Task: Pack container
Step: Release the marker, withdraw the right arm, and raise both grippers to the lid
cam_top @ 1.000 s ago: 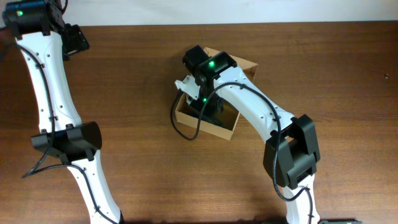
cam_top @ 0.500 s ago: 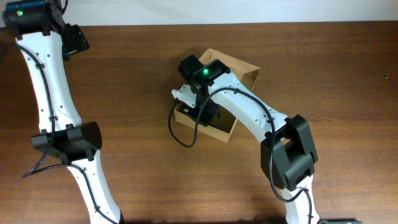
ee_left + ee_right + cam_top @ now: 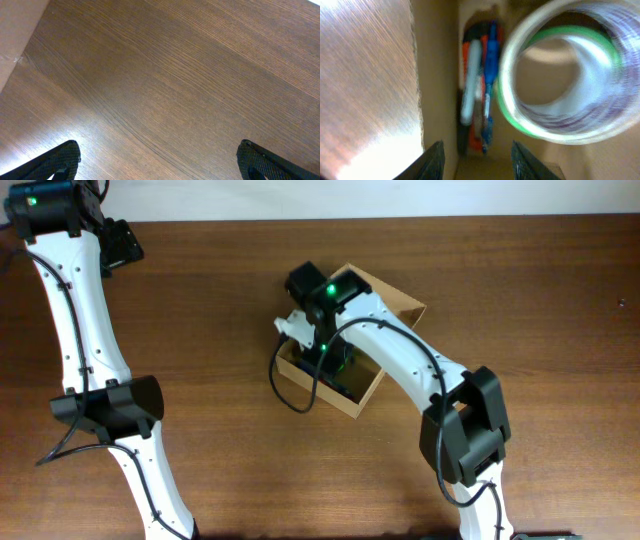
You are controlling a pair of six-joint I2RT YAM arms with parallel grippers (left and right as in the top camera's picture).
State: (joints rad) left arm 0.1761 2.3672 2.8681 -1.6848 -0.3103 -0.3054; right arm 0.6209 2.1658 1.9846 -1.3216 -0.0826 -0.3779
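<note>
The container (image 3: 392, 298) is a tan cardboard box in the middle of the table, with its flap lid open towards the back right. My right gripper (image 3: 326, 350) reaches down into it and is mostly hidden under its own wrist in the overhead view. In the right wrist view the right gripper (image 3: 481, 162) is open and empty, with its left finger close to the box's left wall (image 3: 437, 75). Inside the box lie a clear tape roll (image 3: 560, 125) over a green one (image 3: 506, 112) and several pens (image 3: 479, 85). My left gripper (image 3: 121, 246) is open and empty at the far back left, over bare table (image 3: 160, 165).
The brown wooden table (image 3: 520, 300) surrounds the box. The left arm's white links (image 3: 75, 320) run down the left side. The right arm (image 3: 440, 380) crosses from the front right to the box. A pale wall edge (image 3: 15, 30) shows in the left wrist view.
The box has turned a little clockwise and shifted, its front corner moving down and left, with my right gripper inside it. The left arm has not moved.
</note>
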